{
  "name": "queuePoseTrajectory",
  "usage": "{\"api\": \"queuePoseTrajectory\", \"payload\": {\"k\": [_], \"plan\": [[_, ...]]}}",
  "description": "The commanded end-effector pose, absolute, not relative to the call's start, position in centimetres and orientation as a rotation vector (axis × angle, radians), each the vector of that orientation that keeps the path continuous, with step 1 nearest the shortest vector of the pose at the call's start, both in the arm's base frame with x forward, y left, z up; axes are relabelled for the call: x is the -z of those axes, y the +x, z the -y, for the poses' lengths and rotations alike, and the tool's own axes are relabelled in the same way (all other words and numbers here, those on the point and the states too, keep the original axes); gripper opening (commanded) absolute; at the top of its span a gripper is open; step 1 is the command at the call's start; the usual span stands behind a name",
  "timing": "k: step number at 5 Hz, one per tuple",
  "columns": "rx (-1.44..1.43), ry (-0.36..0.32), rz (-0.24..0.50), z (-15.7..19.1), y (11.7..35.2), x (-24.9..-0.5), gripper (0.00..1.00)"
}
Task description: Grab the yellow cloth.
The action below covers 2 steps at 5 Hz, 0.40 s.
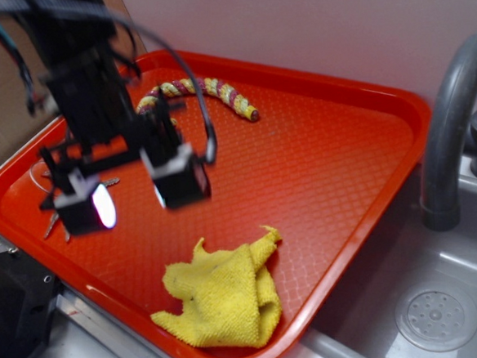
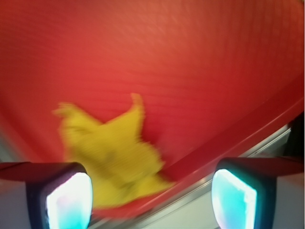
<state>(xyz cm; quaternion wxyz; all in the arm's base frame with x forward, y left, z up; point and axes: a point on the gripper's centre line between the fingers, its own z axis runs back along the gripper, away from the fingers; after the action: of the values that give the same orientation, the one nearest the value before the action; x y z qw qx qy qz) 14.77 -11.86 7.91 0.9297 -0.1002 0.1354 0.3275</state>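
The yellow cloth (image 1: 223, 299) lies crumpled, with pointed corners, at the near edge of the red tray (image 1: 327, 164). It also shows blurred in the wrist view (image 2: 112, 152), between and beyond my fingers. My gripper (image 1: 137, 198) hangs open and empty above the tray's left part, up and to the left of the cloth, not touching it. Its two fingers (image 2: 66, 200) stand wide apart.
A yellow-and-maroon striped rope piece (image 1: 204, 91) lies curved at the tray's far side. Small metal pieces (image 1: 57, 220) lie at the tray's left. A grey faucet (image 1: 452, 123) and a sink with a drain (image 1: 437, 319) are on the right.
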Motion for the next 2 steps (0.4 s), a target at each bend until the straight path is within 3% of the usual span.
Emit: {"api": "queuePoseTrajectory", "payload": {"k": [1, 2], "plan": [[-0.556, -0.191, -0.27, 13.2, 14.4, -4.3, 1.0], [-0.485, -0.252, -0.295, 15.4, 13.6, -4.5, 1.0]]}}
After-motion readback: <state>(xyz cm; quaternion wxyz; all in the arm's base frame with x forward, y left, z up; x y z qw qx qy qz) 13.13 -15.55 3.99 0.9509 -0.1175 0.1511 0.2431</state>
